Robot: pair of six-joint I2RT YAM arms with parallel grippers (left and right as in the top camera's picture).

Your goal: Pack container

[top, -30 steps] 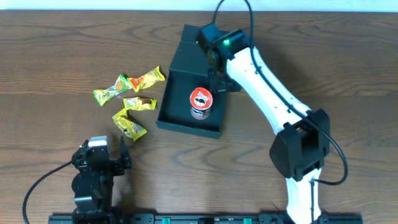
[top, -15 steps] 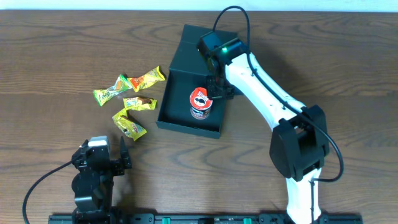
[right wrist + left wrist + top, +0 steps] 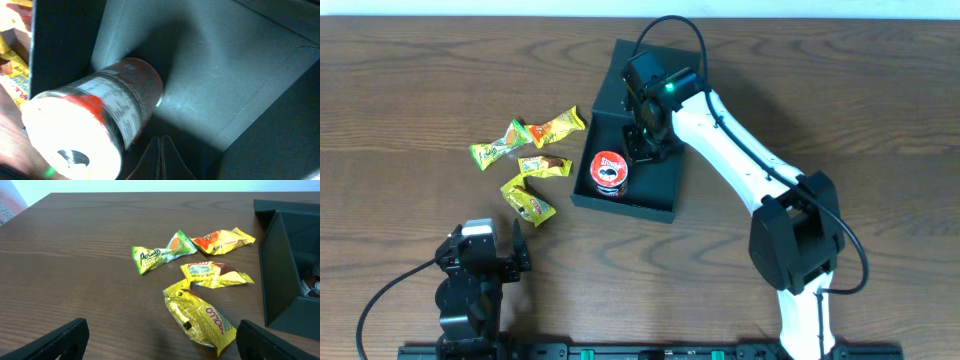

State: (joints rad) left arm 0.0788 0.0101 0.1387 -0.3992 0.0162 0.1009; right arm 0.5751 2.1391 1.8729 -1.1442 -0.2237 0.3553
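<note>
The dark green-black box, the container [image 3: 650,205], lies open mid-table with its flap lid [image 3: 620,75] at the far side. A small red can [image 3: 609,172] stands in its left part and also shows in the right wrist view [image 3: 95,125]. My right gripper [image 3: 648,140] is shut and empty, inside the box just right of the can; its closed fingertips [image 3: 161,155] are beside the can. Several yellow and orange snack packets [image 3: 525,160] lie left of the box. My left gripper [image 3: 160,345] is open and empty near the front edge, a yellow packet [image 3: 200,317] ahead of it.
The box's left wall [image 3: 272,275] stands close to the right of the packets. The left arm base [image 3: 470,285] sits at the front left. Bare wooden tabletop [image 3: 410,90] stretches to the left and right.
My shut right gripper has moved left inside the box and the red can has shifted left with it, toward the box's left wall. The left arm has not moved.
</note>
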